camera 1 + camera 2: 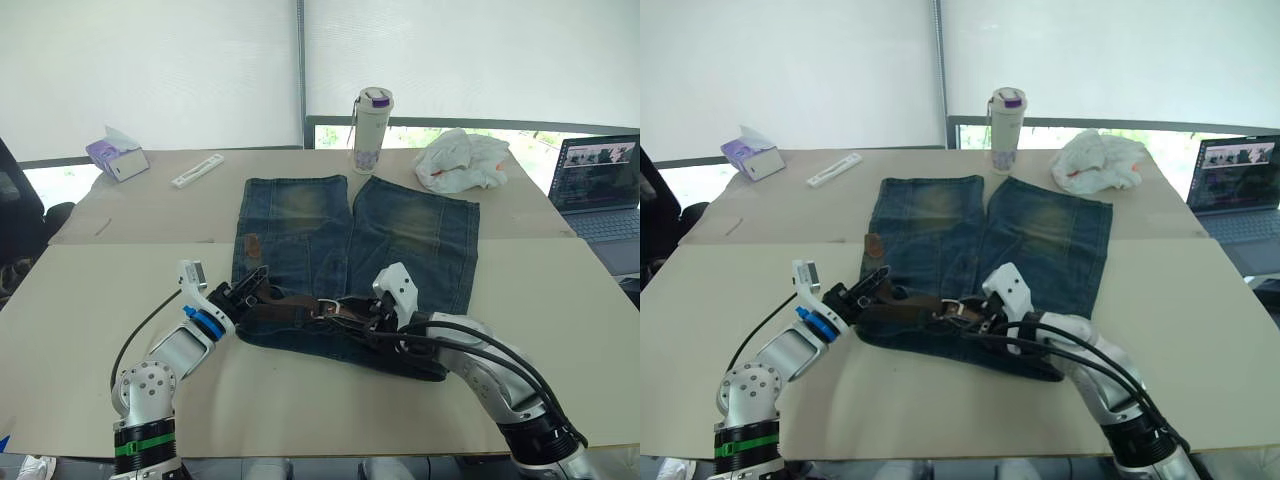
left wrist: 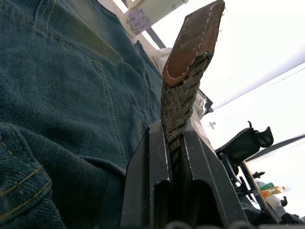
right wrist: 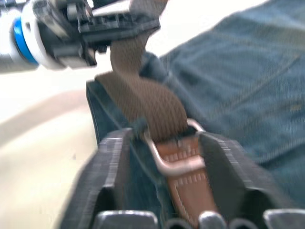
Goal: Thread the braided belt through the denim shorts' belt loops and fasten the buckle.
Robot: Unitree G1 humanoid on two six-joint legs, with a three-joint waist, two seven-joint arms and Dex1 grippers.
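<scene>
The denim shorts (image 1: 400, 240) lie flat on the table, legs pointing away and waistband nearest me. Along the waistband runs the braided belt (image 1: 290, 305). At the waistband's left end my left gripper (image 1: 250, 285) is shut on the strap just below its brown leather tip (image 2: 193, 43), which stands up off the denim. Near the middle of the waistband, my right gripper (image 1: 365, 320) straddles the silver buckle (image 3: 174, 157), an open finger to each side. The strap runs from the buckle across to the left gripper (image 3: 71, 28). I cannot make out the belt loops.
Beyond the shorts stands a white bottle with a purple lid (image 1: 371, 130), with a crumpled white cloth (image 1: 462, 160) to its right. A laptop (image 1: 600, 185) sits at the far right. A tissue box (image 1: 117, 158) and a flat white stick (image 1: 197, 170) lie far left.
</scene>
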